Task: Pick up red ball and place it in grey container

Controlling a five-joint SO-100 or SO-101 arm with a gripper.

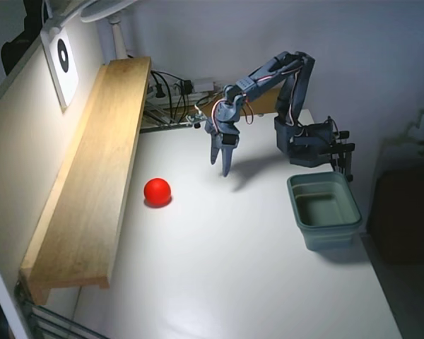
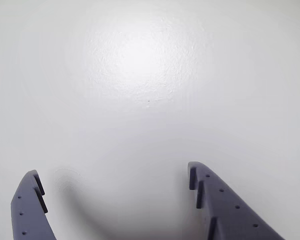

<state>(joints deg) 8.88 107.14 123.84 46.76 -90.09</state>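
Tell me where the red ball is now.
In the fixed view the red ball lies on the white table, left of centre, close to the wooden shelf. The wrist view does not show it.

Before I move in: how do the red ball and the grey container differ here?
The red ball is a small bright sphere; the grey container is a much larger, dull rectangular tub. In the fixed view the ball lies left of the gripper, by the wooden shelf; the container sits right, near the arm's base. Both rest untouched on the white table.
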